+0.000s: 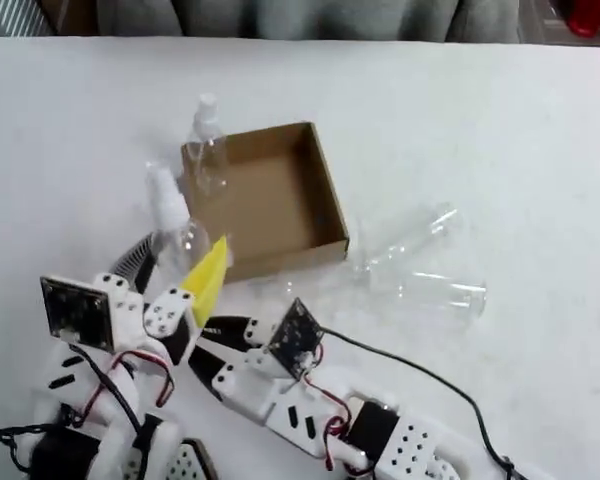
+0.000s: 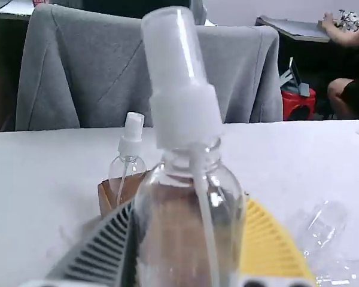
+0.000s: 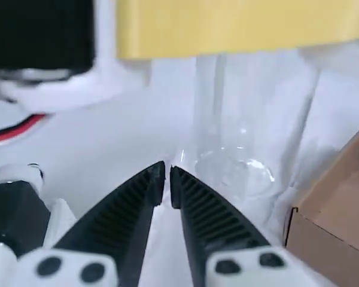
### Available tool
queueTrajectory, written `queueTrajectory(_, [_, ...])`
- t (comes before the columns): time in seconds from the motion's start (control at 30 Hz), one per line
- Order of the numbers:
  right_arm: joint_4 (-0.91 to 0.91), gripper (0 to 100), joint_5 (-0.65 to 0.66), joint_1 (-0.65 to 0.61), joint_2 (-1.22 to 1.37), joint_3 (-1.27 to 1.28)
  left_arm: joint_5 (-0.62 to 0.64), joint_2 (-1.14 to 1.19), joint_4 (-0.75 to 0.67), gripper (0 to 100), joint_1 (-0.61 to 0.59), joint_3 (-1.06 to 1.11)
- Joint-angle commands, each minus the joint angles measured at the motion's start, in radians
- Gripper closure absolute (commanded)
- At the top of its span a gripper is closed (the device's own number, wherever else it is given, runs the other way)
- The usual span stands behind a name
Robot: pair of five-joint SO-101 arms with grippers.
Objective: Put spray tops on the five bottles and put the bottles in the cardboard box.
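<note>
Lower left of the frame, the left tool (image 1: 177,255) grips an upright, spray-topped bottle (image 2: 188,227) just beside the cardboard box (image 1: 280,215). The right tool (image 3: 167,179) is pinched narrow, empty.

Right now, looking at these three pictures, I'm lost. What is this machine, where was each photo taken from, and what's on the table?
These are two small robot arms at a white table. One picture looks down from above; the other two come from cameras on each arm's wrist. The left gripper, with one grey and one yellow finger, holds a clear spray bottle upright. The right gripper, black, is shut and empty. A cardboard box lies open, a second spray bottle stands at its corner, and more clear bottles lie on their sides nearby.
</note>
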Motion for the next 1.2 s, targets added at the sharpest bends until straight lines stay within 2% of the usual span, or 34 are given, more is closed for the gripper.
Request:
queueTrajectory(0.0, [-0.019,98.4,0.011,0.070,-0.018,-0.018,-0.041,-0.016,0.023,98,0.039,-0.006])
queueTrajectory(0.47, [-0.021,98.4,0.009,0.134,-0.025,-0.023,-0.044,-0.016,0.035,98,0.031,0.002])
queueTrajectory(0.6, [-0.013,98.4,0.009,0.133,-0.018,-0.023,-0.041,-0.016,-0.021,98,0.030,0.043])
queueTrajectory(0.73, [-0.004,98.4,0.012,0.131,-0.018,-0.021,-0.043,-0.013,-0.103,98,-0.047,0.086])
queueTrajectory(0.93, [0.097,98.4,0.233,0.130,-0.025,-0.023,-0.043,0.107,-0.207,98,-0.094,0.095])
queueTrajectory(1.17, [0.116,98.4,0.252,0.189,-0.024,-0.032,-0.038,0.357,-0.338,98,-0.096,0.015])
